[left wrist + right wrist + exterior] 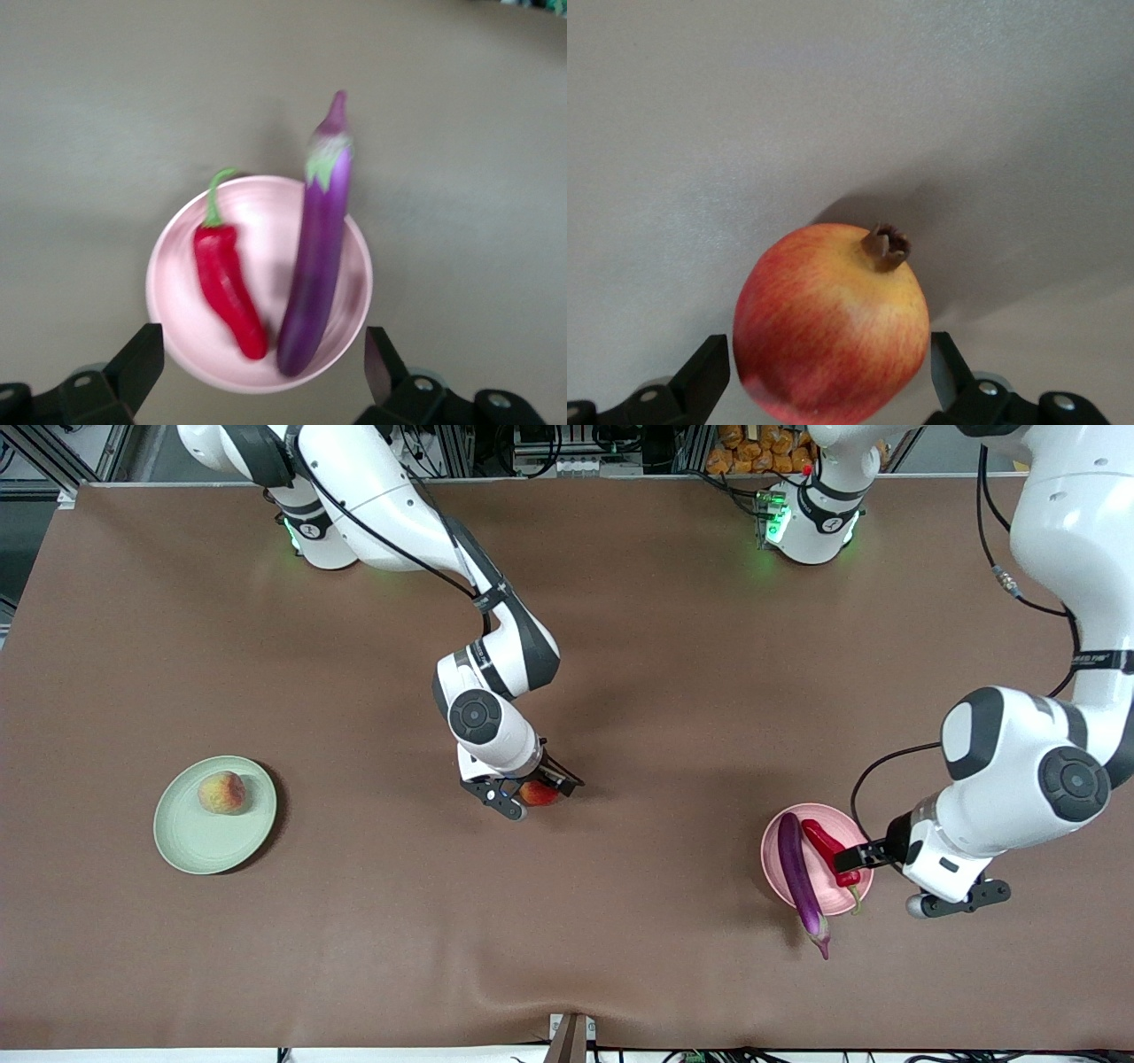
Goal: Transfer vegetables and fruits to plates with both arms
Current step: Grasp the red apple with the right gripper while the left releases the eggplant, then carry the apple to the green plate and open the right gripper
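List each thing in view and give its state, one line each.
Peach: resting on the green plate.
Red fruit: between the right gripper fingers, at the table.
Eggplant: across the pink plate, stem end overhanging.
Chili pepper: lying on the pink plate.
Left gripper: open, empty, over the pink plate.

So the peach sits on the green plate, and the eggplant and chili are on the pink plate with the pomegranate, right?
Not quite. The front view shows the pomegranate between the right end effector's fingers over the table's middle, not on the pink plate. The rest is right: the peach is on the green plate, the eggplant and chili on the pink.
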Robot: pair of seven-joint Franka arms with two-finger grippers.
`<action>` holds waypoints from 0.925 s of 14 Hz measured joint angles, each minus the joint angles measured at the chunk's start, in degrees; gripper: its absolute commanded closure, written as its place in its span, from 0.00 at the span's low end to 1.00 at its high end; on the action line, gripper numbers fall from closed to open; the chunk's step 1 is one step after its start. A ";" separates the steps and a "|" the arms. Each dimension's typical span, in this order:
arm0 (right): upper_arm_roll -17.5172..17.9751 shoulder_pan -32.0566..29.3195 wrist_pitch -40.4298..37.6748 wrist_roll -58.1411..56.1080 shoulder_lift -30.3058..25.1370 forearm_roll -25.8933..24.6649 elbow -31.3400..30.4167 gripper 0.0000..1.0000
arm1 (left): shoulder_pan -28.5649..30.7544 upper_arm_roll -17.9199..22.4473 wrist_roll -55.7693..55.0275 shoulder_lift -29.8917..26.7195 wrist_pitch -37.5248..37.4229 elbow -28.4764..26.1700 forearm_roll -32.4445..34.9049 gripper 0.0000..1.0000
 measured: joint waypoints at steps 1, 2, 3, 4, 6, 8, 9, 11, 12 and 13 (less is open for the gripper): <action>-0.03 0.00 0.10 0.00 0.07 0.00 0.00 0.00 | 0.40 0.04 0.22 -0.97 -2.36 0.02 0.00 0.00; -0.09 0.00 0.52 0.00 0.15 0.00 0.00 0.00 | 0.76 0.05 0.27 -1.98 -4.49 0.05 0.00 0.00; -0.16 0.00 1.18 0.00 0.23 0.00 0.01 0.00 | 0.99 0.04 0.28 -3.10 -6.36 0.08 0.00 0.00; -0.23 0.00 1.65 0.00 0.35 0.00 0.01 0.00 | 1.11 0.05 0.28 -4.40 -8.26 0.14 0.00 0.00; -0.32 0.00 2.14 0.00 0.61 -0.01 0.01 0.17 | 1.32 0.16 0.45 -7.13 -12.00 0.23 0.05 0.00; -0.49 -0.01 2.30 0.00 0.78 -0.01 0.01 0.32 | 2.75 0.19 2.63 -9.24 -15.25 0.22 0.06 0.00; -0.57 -0.01 2.27 0.00 0.77 -0.01 0.05 0.36 | 3.70 0.18 3.90 -9.99 -16.47 0.24 0.05 0.00; -0.73 -0.02 2.28 -0.02 0.77 -0.02 0.27 0.37 | 4.72 0.02 4.96 -11.76 -18.92 0.33 -0.06 0.00; -0.94 -0.02 2.29 -0.15 0.77 -0.06 0.40 0.37 | 4.74 -0.32 4.96 -12.88 -20.31 0.38 -0.09 0.00; -1.34 -0.09 2.11 -0.84 0.68 -0.09 0.63 0.37 | 4.68 -0.86 4.96 -14.23 -21.87 0.38 -0.20 0.00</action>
